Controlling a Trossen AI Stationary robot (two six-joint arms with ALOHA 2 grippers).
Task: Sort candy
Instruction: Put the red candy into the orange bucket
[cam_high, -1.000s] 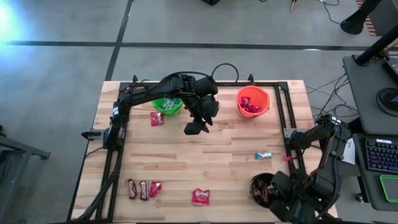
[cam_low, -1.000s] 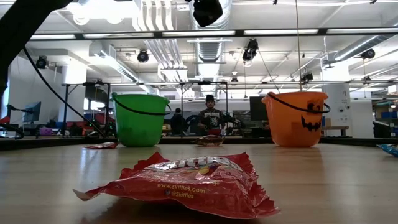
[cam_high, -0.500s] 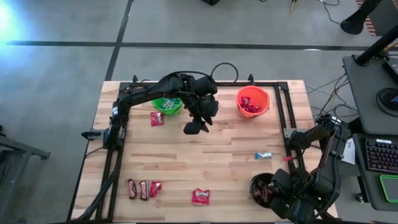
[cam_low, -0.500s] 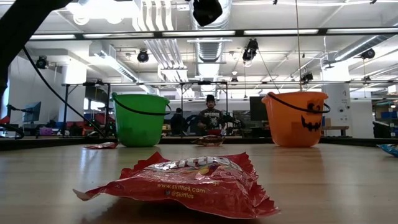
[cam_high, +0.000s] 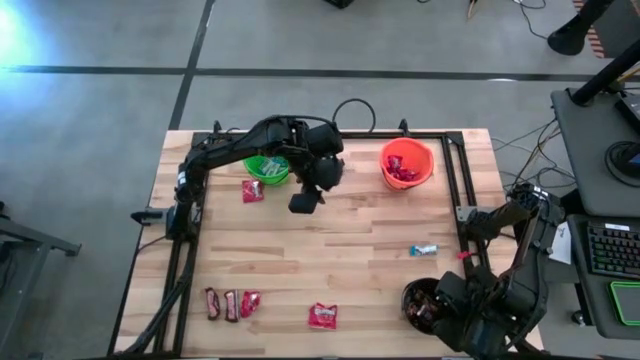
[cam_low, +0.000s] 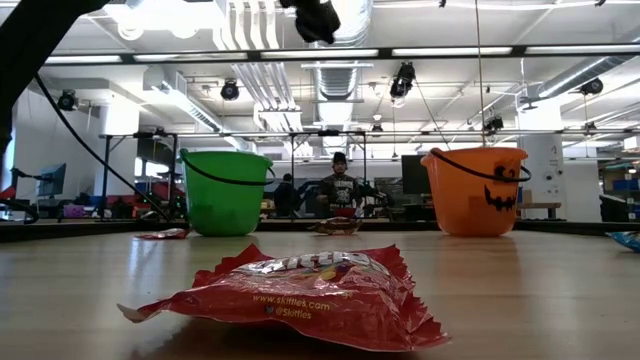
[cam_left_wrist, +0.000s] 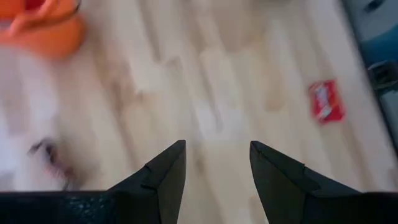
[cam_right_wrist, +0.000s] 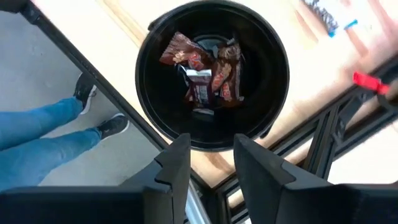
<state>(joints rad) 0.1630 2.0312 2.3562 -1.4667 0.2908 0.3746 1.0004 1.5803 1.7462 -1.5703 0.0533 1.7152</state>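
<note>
Empty and spread, my left gripper (cam_high: 303, 202) is drifting back from mid-table toward the green bucket (cam_high: 268, 168), probably lining up the red packet (cam_high: 253, 190) just beside it. My right gripper (cam_right_wrist: 207, 167) is hovering parted over the black bucket (cam_right_wrist: 147, 74) of dark bars (cam_right_wrist: 206, 70).

Robotics lab; exposed ceiling ducts (cam_low: 340, 75); distant workstations (cam_low: 45, 180)

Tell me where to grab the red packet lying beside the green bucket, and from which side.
Come straight down on the red packet with the open left end effector and pinch across its middle. It lies flat on the table, apart from the green bucket, so probably nothing blocks a top approach.
</note>
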